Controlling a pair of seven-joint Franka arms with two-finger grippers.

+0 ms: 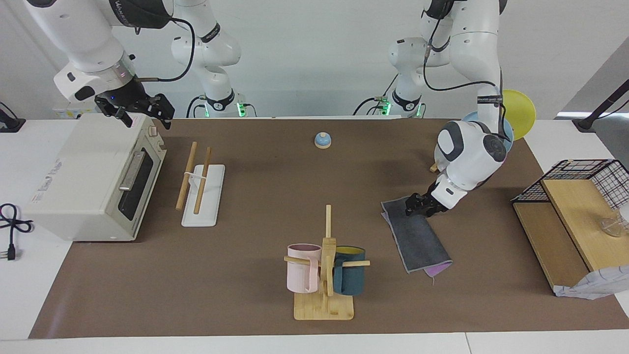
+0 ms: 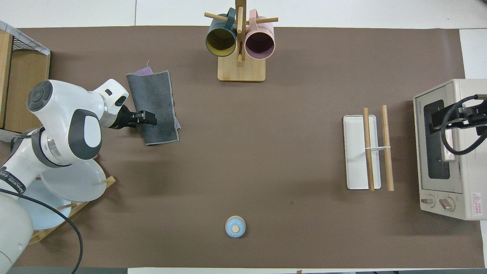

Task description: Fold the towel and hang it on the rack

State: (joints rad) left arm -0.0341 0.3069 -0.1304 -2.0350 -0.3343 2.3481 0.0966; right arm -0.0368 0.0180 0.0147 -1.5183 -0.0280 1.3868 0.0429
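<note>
Plainly the left arm is nearer: the folded towel (image 1: 416, 235) lies lengthwise away from the robots at that arm's end, well apart from the rack (image 1: 202, 189), with the left gripper (image 1: 415, 207) on its nearer edge, grip state unclear, while the right gripper (image 1: 142, 112) waits open over the toaster oven (image 1: 88, 182).

The towel (image 1: 415, 235) shows dark grey, with a purple corner peeking out at its lower end. The rack (image 1: 202, 194) has a white base and light wooden rods. The tabletop (image 1: 265, 196) covering is plain brown. One mug (image 1: 300, 268) is pink, the other (image 1: 350, 277) dark teal.
</note>
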